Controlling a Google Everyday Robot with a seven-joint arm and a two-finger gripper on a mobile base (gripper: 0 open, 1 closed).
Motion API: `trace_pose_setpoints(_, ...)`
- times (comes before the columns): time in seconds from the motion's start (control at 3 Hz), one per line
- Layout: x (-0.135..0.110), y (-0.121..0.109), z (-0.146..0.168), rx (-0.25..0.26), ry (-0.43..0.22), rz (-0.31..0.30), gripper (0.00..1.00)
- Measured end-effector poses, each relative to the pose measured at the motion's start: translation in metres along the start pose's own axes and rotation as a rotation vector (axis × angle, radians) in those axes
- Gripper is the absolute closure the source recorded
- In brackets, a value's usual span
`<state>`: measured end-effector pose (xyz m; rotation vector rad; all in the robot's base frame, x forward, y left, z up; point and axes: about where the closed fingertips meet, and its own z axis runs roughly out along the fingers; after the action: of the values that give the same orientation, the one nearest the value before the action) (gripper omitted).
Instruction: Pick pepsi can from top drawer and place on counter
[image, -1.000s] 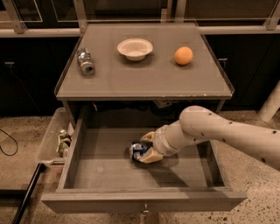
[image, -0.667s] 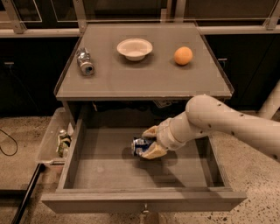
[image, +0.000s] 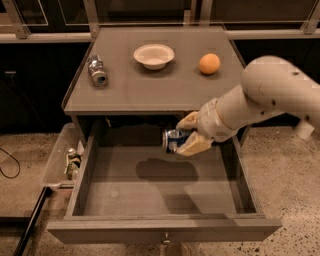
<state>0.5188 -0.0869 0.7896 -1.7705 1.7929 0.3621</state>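
Observation:
My gripper (image: 187, 135) is shut on the pepsi can (image: 173, 140), a small blue can with silver ends, held on its side. It hangs in the air above the back of the open top drawer (image: 155, 187), just below the front edge of the counter (image: 150, 85). The can's shadow falls on the drawer floor beneath it. My white arm reaches in from the right. The drawer holds nothing else that I can see.
On the counter lie a plain silver can (image: 97, 71) on its side at the left, a white bowl (image: 154, 55) in the middle and an orange (image: 209, 63) at the right. A clear plastic bin (image: 62, 162) with small items hangs left of the drawer.
My gripper has lifted the pepsi can off the drawer floor, up and toward the counter's front edge. The arm has risen with it.

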Motion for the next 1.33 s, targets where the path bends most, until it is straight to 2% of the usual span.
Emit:
trace_pose_setpoints(0.33, -0.003, -0.028, -0.060, 0.070, 0.028, 0.016, 1.00)
trace_pose_setpoints(1.0, -0.005, -0.030, -0.060, 0.075, 0.027, 0.008, 1.00)
trace_pose_setpoints(1.33, -0.016, -0.062, -0.063, 0.102, 0.006, -0.050, 1.00)
